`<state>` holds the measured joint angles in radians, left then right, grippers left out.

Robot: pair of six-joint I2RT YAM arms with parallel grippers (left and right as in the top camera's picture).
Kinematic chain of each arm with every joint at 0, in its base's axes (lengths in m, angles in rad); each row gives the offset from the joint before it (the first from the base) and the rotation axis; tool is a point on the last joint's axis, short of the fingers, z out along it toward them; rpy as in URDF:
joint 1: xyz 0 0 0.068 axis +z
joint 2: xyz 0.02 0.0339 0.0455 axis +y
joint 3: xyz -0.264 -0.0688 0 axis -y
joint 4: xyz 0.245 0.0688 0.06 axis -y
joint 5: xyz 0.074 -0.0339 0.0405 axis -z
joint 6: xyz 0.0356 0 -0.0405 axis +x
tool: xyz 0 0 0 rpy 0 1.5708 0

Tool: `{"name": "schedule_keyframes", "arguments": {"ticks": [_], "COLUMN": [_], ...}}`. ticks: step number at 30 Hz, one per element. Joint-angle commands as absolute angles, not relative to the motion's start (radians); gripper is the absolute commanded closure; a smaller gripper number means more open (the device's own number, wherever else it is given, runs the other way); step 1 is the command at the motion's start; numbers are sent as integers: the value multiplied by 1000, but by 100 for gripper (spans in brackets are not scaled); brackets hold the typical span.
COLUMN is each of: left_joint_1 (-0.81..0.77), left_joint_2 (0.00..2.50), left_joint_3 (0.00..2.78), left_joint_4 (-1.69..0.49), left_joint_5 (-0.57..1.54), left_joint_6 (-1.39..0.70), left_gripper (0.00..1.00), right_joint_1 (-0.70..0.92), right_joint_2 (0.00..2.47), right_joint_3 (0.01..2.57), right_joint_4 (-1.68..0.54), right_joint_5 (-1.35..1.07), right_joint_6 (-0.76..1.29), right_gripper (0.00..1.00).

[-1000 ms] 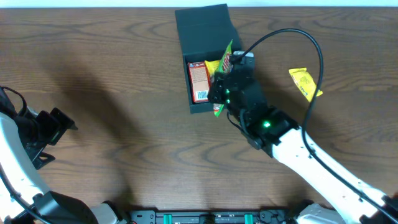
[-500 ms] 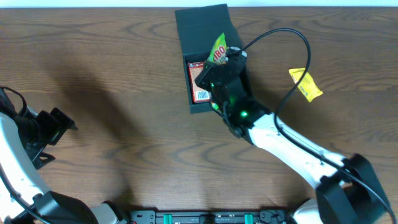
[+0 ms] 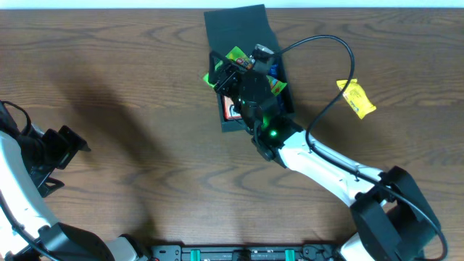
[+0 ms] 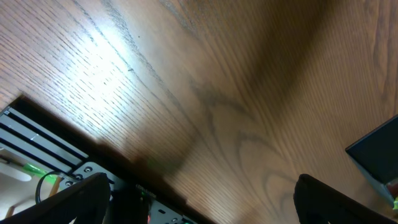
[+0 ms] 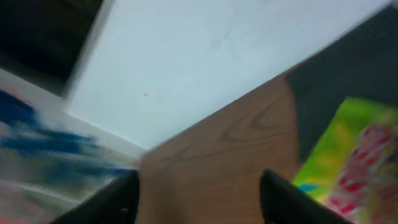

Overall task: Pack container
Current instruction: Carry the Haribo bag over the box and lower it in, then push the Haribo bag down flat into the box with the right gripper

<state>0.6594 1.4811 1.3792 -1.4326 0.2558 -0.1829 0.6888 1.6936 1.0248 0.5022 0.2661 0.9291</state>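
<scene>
The container (image 3: 239, 29) is a dark square box at the table's far middle, with its flap lid open toward the back. A red-and-white carton (image 3: 233, 110) lies inside it. A green snack packet (image 3: 235, 56) rests over the box's left part, and it shows at the right edge of the right wrist view (image 5: 354, 155). My right gripper (image 3: 233, 72) hovers over the box. Its jaws stand apart (image 5: 205, 199) with only wood showing between them. My left gripper (image 3: 64, 145) is far off at the table's left edge, open (image 4: 211, 202) and holding nothing.
A yellow snack packet (image 3: 357, 97) lies on the wooden table (image 3: 145, 87) to the right of the box. The right arm's black cable (image 3: 341, 51) loops above it. A corner of the dark box (image 4: 379, 152) shows in the left wrist view.
My right gripper carried the green packet up and to the left over the box, then its jaws parted. The packet now lies over the box. The left arm has not moved.
</scene>
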Motion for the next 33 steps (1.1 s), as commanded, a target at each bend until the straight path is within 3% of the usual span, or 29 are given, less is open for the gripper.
{"name": "schedule_keyframes", "arguments": {"ticks": [1,3,5,9,11,14,15,16,18,19,20,21,33], "left_joint_1": [663,663,663,663,663,663,663,663,663,663,663,663,663], "left_joint_2": [1478,1478,1478,1478,1478,1478,1478,1478,1478,1478,1478,1478,1478], "left_joint_3": [1390,1390,1390,1390,1390,1390,1390,1390,1390,1390,1390,1390,1390], "left_joint_4": [-1436,-1436,-1436,-1435,-1435,-1435,-1435,-1435,-1436,-1436,-1436,-1436,-1435], "left_joint_5": [252,252,252,252,252,252,252,252,252,252,252,252,252], "left_joint_6": [-183,-183,-183,-183,-183,-183,-183,-183,-183,-183,-183,-183,-183], "left_gripper": [5,5,5,5,5,5,5,5,5,5,5,5,5], "right_joint_1": [695,692,668,570,525,469,449,431,396,384,371,357,274], "right_joint_2": [1639,1632,1632,1636,1636,1636,1636,1636,1636,1636,1637,1639,1843], "right_joint_3": [1040,1040,1061,1206,1273,1332,1341,1347,1350,1352,1354,1354,1478], "right_joint_4": [447,397,287,-138,-310,-482,-519,-540,-575,-609,-657,-698,-688], "right_joint_5": [454,531,539,305,182,98,83,39,-160,-234,-268,-259,-214], "right_joint_6": [595,485,384,376,377,408,414,366,40,-105,-247,-351,-688], "right_gripper": [54,60,60,60,50,47,38,34,39,32,17,12,12]}}
